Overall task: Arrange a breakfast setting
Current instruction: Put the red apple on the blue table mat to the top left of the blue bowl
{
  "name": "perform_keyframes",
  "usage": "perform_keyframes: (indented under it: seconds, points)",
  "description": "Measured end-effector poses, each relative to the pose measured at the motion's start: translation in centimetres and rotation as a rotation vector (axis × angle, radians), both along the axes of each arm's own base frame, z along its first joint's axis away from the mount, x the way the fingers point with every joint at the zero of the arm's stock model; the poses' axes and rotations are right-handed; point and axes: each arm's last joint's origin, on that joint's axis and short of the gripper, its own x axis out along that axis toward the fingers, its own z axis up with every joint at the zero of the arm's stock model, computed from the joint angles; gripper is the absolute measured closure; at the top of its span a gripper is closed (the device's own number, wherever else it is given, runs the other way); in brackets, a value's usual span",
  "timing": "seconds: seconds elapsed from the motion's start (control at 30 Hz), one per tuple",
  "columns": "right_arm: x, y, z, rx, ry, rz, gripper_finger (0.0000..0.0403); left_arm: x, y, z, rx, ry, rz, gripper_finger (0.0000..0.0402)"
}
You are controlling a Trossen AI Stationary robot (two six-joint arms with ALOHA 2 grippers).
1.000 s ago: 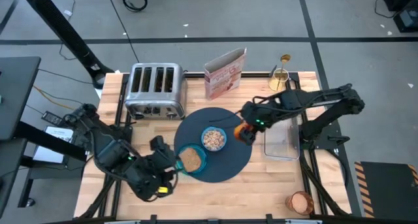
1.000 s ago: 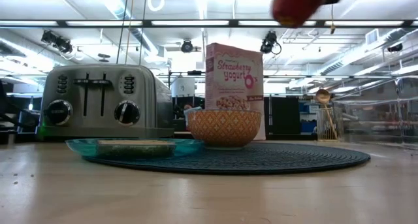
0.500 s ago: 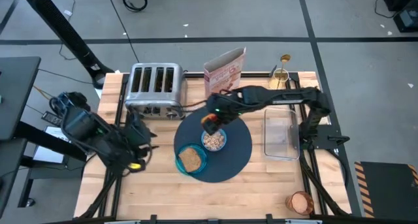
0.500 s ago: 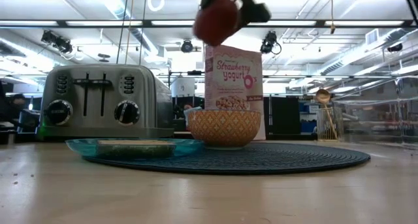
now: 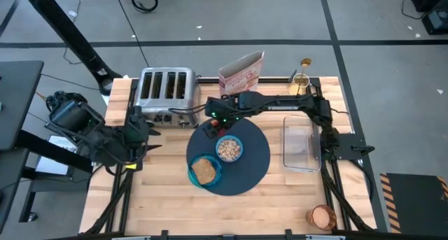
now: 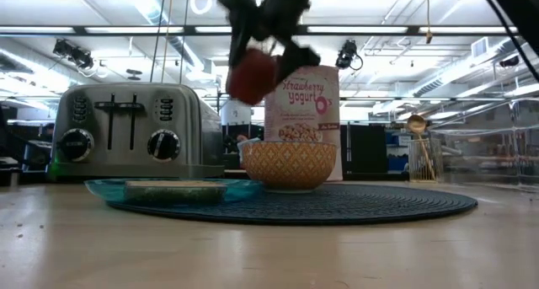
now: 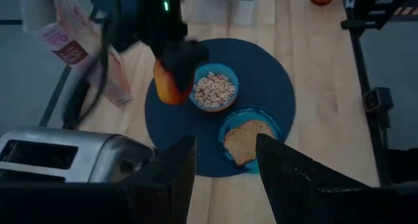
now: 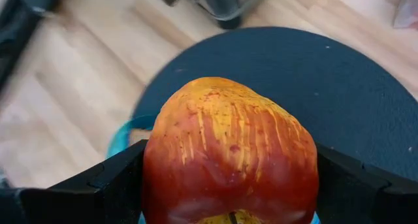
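A red-and-yellow fruit [image 8: 228, 152] hangs in my right gripper [image 5: 212, 129] over the far left part of the round dark mat [image 5: 252, 163], just left of the cereal-filled blue bowl [image 5: 228, 148]. The bowl stands on the mat. A teal plate [image 5: 192, 174] with a toast slice [image 5: 204, 171] lies on the mat's near left rim. The amber cup [image 5: 323, 216] stands at the near right corner. A gold spoon [image 5: 304, 64] sticks up from a holder at the far right. My left gripper [image 7: 225, 178] hangs open over the table's left side, holding nothing. My right gripper pinches the fruit between its two fingers [image 8: 98, 185], one on each side of its widest part [image 8: 153, 178]. The fingers slant down from the table's right. The fruit [image 6: 251, 76] hangs clear above the mat, higher than the bowl's rim.
A steel toaster [image 5: 166, 96] stands at the far left and a cereal box [image 5: 241, 78] behind the mat. A clear container [image 5: 301, 145] lies to the right of the mat. Bare wood shows along the near edge and left of the plate.
My right gripper has carried the fruit toward the table's left, from the mat's right rim past the bowl, and has sunk a little. My left gripper has drawn back from beside the plate toward the table's left and far edges, rising.
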Motion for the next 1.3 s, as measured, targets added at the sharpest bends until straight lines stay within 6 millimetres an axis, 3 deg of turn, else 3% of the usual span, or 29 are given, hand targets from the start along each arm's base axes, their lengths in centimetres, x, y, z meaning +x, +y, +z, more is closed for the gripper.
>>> perform_keyframes:
  seconds: [0.13, 0.33, 0.4, 0.63, 0.97, 1.3]
  points:
    - [1.2, -1.9, -2.9, -0.005, 0.053, -0.002, 0.0056, 0.2, 0.6, 0.1, 0.013, 0.0, 0.019, 0.0235]
    - [2.1, -4.5, -5.2, 0.017, 0.071, -0.015, 0.0056, 0.6, 1.5, 0.1, 0.016, 0.001, 0.075, 0.0235]
    - [2.5, -5.2, -5.2, 0.026, 0.07, -0.01, 0.0056, 0.7, 1.9, 0.1, 0.019, 0.004, 0.094, 0.0235]
    - [3.8, -5.9, -1.8, -0.038, 0.08, 0.045, 0.0056, 0.8, 3.3, 0.3, 0.034, 0.013, 0.134, 0.0235]
    - [4.0, -7.4, -6.2, -0.01, 0.213, 0.044, 0.0057, 1.0, 4.2, 0.3, 0.04, 0.023, 0.156, 0.0235]
    - [3.8, -7.5, -7.9, 0.001, 0.254, 0.113, 0.0057, 0.9, 4.2, 0.3, 0.024, 0.022, 0.162, 0.0235]
